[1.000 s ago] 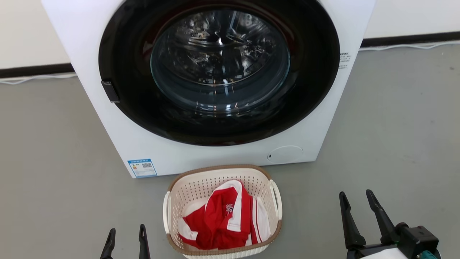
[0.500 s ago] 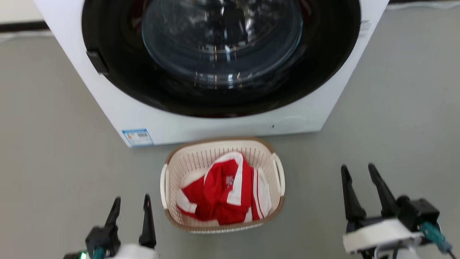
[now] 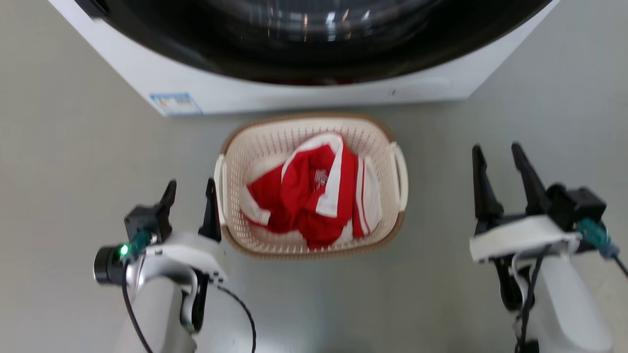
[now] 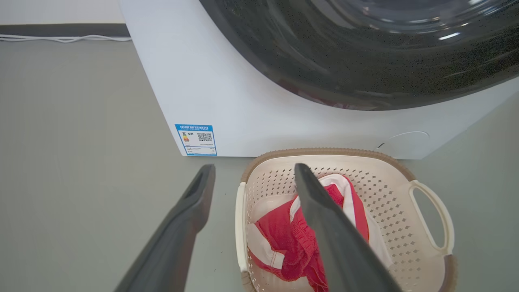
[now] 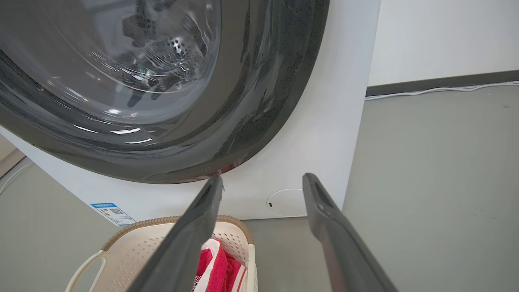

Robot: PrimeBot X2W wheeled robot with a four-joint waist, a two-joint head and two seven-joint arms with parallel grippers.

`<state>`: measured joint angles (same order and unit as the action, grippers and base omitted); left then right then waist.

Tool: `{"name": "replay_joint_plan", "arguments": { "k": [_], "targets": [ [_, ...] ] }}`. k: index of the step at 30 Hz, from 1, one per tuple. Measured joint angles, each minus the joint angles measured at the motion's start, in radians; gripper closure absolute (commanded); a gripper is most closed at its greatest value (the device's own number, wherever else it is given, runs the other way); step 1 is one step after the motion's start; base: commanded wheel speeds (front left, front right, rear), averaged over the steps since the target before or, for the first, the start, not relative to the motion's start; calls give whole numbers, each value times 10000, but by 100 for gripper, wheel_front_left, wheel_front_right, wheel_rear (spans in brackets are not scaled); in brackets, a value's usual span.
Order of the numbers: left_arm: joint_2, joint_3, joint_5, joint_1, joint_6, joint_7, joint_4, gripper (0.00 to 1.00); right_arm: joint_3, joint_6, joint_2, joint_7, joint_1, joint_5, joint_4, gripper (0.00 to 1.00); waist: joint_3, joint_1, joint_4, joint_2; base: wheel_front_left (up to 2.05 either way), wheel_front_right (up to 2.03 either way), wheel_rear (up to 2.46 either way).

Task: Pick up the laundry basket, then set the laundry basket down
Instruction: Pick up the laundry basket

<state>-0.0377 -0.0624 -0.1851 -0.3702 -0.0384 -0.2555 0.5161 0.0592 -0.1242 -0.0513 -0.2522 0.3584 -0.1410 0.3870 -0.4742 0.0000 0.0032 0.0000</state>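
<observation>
Head view, nearest first: the left gripper is seen at lower left, jaws spread wide & holding nothing. Its inner finger is set just beside the left handle of the laundry basket; contact can't be told. The right gripper is held at lower right, also parted wide & empty, well apart from the right handle. Btwn the two arms the basket is stood upright on the grey floor, w/ a red-and-white garment crumpled inside. In the left wrist view the left handle is framed btwn the two dark fingers, one finger being seen across the basket's inside. Just behind the far rim the white washing machine is stood, w/ a dark round door & a blue label at its lower left corner. Farthest, in the right wrist view, a pale wall w/ dark skirting & a white cable along it are seen.
</observation>
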Motion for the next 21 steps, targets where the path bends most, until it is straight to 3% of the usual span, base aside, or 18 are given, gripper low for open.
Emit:
{"name": "replay_joint_plan", "arguments": {
  "k": [12, 21],
  "targets": [
    [61, 167, -17, -2432, 278, 0, 2391, 0, 134, 0, -52, -2, 2257, 84, 1929, 0, -2317, 0, 273, 0, 0, 0, 0],
    [94, 92, 15, -3554, 401, 0, 3476, 0, -274, 0, -100, -2, 3284, 73, 2886, 0, -3440, 0, 456, 0, 0, 0, 0]
  ]
}}
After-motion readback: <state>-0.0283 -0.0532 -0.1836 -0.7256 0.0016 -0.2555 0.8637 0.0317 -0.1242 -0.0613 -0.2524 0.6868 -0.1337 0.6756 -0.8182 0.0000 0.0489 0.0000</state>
